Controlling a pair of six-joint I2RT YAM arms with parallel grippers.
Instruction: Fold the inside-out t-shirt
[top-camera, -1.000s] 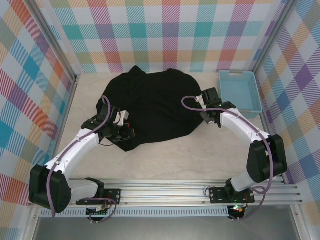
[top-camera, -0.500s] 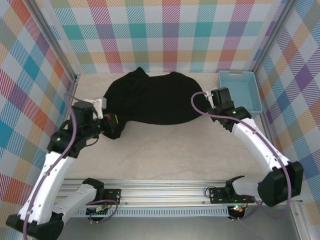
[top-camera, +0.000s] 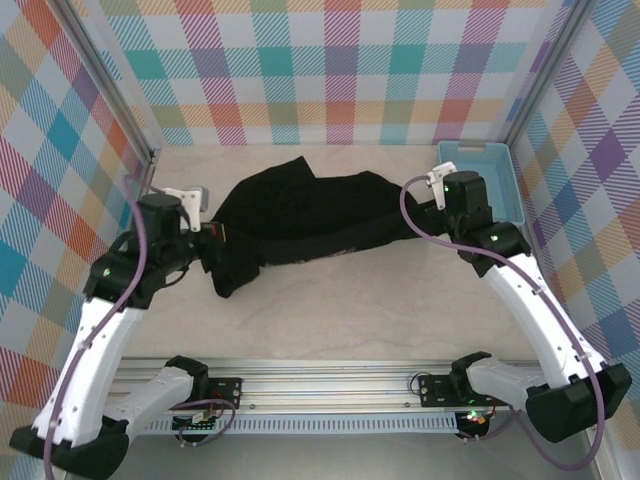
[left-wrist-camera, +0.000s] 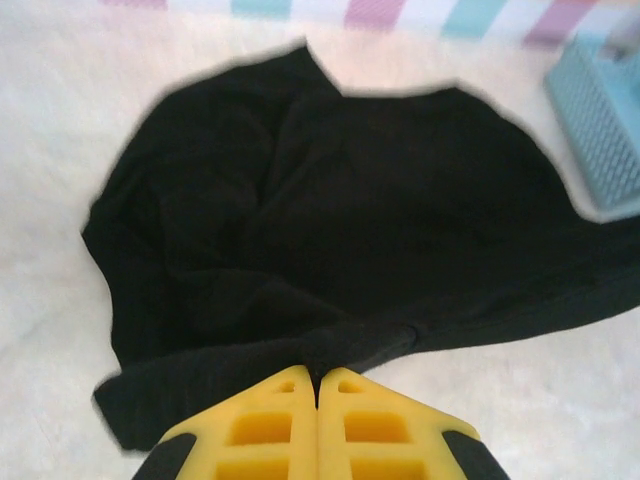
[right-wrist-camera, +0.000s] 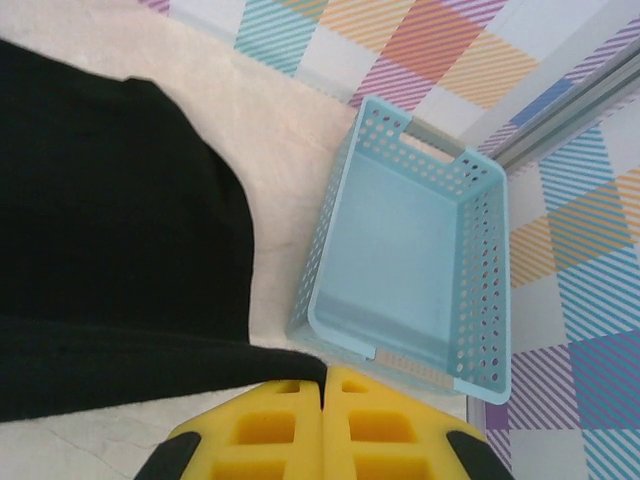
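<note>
The left gripper's (left-wrist-camera: 317, 374) jaws are closed tight, pinching one edge of the black t-shirt (top-camera: 300, 215). The right gripper's (right-wrist-camera: 325, 374) jaws clamp its other end, just beside the light-blue perforated basket (right-wrist-camera: 325, 250). The shirt spans between them, leading away from the basket, with its bulk on the worktop (top-camera: 350, 310).

black t-shirt (top-camera: 300, 220) stretched, partly lifted above the table.

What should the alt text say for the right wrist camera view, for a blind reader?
The right gripper, yellow-fingered, is shut on an edge of the black t-shirt, which spreads across the picture's left over the pale table. An empty light-blue perforated basket stands beside it.
</note>
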